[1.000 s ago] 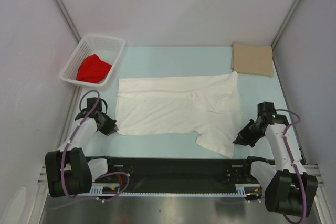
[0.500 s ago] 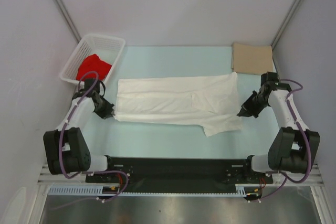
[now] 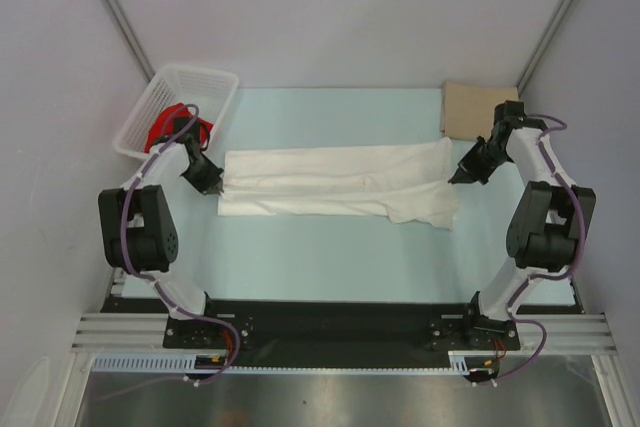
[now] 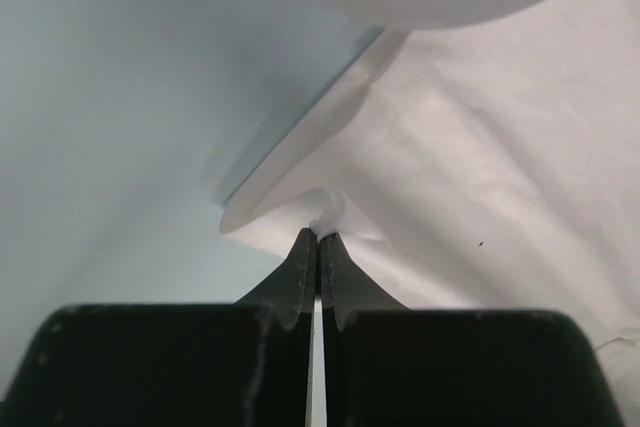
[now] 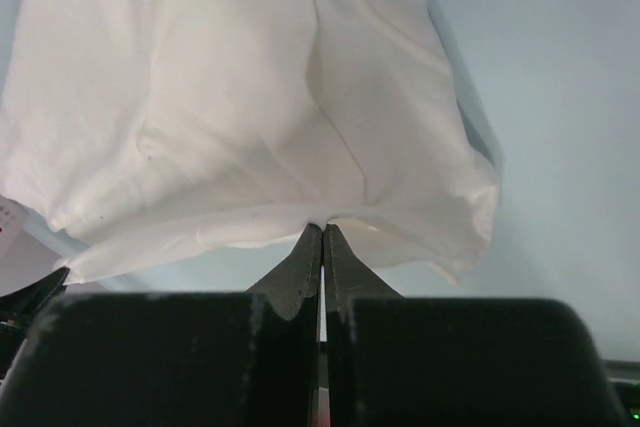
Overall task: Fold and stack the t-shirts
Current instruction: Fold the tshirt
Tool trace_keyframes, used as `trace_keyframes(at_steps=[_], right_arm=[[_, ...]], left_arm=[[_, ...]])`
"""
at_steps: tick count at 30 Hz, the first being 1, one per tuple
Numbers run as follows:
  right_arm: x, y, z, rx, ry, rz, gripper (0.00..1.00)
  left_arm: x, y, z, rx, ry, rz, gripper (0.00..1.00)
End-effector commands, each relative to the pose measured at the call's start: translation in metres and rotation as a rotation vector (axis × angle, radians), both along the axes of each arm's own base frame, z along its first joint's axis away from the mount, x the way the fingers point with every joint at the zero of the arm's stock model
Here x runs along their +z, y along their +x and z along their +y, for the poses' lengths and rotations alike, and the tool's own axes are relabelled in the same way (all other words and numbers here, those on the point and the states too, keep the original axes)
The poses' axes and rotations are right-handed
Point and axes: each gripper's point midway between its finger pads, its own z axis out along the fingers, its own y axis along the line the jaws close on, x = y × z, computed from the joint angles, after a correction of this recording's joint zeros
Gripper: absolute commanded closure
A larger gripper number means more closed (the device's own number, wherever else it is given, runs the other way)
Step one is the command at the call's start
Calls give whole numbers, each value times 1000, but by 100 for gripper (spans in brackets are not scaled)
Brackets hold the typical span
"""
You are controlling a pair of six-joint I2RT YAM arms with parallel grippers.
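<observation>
Pale blue-green table point(image 3: 330, 257), white walls on three sides, both arms being seen extended toward the far half.

White t-shirt point(image 3: 340, 182) is being held across the middle of the table as a long, narrow band, being doubled lengthwise, with a looser lump of cloth lying at its near right end. Left gripper point(image 4: 318, 237) is being pressed tight on a small pinch of the band's left edge. Right gripper point(image 5: 322, 232) is likewise being clamped on the hem at the right end.

Progress, as judged:
- Tan t-shirt point(image 3: 472, 112) is being left at the far right corner as a flat rectangle, apparently folded already.
- White one is being worked mid-fold. The lengthwise fold is still being made; the crosswise folds and the stacking are not yet done.
- Red t-shirt point(image 3: 160, 130) is being left crumpled in the white basket point(image 3: 200, 71) at the far left, apparently untouched.

Writing: none is being found legible. No brand or label is being shown on any shirt or on the basket. Only a tiny dark speck is being seen on the white cloth in the left wrist view.
</observation>
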Motion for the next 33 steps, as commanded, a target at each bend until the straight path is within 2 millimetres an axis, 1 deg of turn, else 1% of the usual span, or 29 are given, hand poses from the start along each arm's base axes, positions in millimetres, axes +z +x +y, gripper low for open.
trace_keyframes(at_steps=[1,2,4,6,7,8,11,12,14,15,17,20,21,23,24,27,29,31,33], right_arm=[[5,25,-3,19,12,-35,100],[7,31,-4,21,9,-45,100],[1,37,-3,24,23,-32,100],[3,46,-3,28,24,-43,100],[-3,48,-3,30,28,-28,100],[-1,53,-4,31,26,-39,100],[-5,61,-3,39,29,-33,100],[-5,64,-4,39,29,-33,100],[-8,67,-4,40,29,-27,100],[-6,72,-4,41,28,-36,100],[-11,74,-4,43,34,-20,100],[-12,79,-3,48,36,-17,100],[-16,80,-3,49,36,-10,100],[-15,84,-3,49,30,-16,100],[-19,85,-3,50,33,-6,100],[-22,89,-2,56,36,-3,100],[-21,93,-1,58,34,-11,100],[-23,95,0,61,37,-7,100],[-20,99,0,59,36,-18,100]], left_arm=[[4,15,3,-9,22,-8,100],[2,17,1,-16,19,-2,100],[-4,19,2,-14,17,23,100],[-8,22,1,-15,13,29,100],[-9,24,1,-16,15,30,100],[-10,24,1,-15,15,35,100],[-12,29,0,-16,15,35,100],[-9,33,0,-17,14,26,99],[-12,36,-1,-18,14,30,100],[-11,39,-2,-18,13,27,100],[-13,42,-1,-17,11,33,100],[-18,43,0,-18,14,48,100],[-17,45,0,-19,17,44,100],[-17,50,0,-21,15,41,100],[-18,51,0,-22,14,44,100],[-20,54,1,-19,20,54,100],[-18,57,2,-19,27,50,100],[-20,59,3,-19,27,54,100],[-22,60,3,-19,29,65,100]])
